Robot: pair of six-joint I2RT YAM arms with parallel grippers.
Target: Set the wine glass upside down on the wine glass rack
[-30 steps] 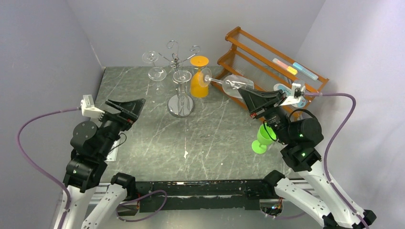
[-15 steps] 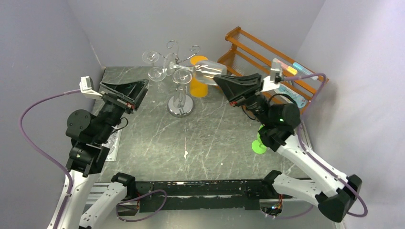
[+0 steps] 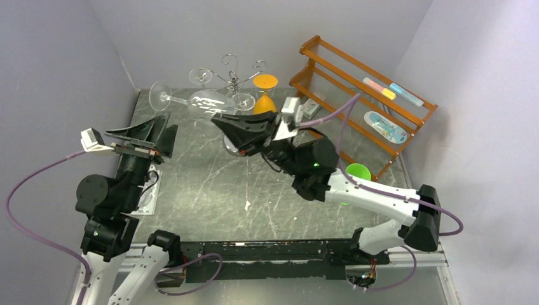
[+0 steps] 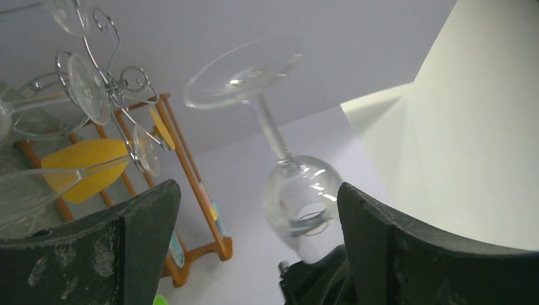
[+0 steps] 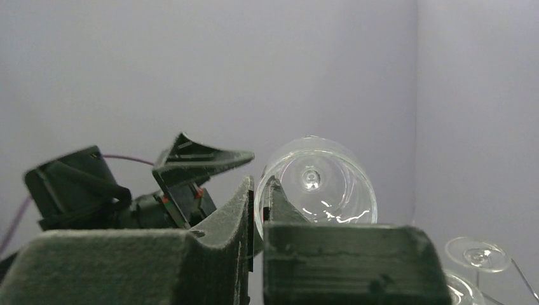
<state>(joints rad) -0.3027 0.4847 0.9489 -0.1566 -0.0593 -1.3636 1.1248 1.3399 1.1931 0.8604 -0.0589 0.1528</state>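
clear wine glass (image 3: 202, 101) lies sideways, foot pointing left, rim pinched in right gripper (image 3: 222, 121); left gripper (image 3: 166, 130) gaping wide, just near of stem; shiny chrome wire rack (image 3: 236, 78) just far-right of bowl

**Clear stemmed wine glass (image 3: 206, 101) aloft beside chrome wire rack (image 3: 236, 79)**

The glass lies on its side in the air, foot to the left, bowl to the right. The rack stands upright just behind it, scroll-ended arms uppermost. Contact between them cannot be determined.
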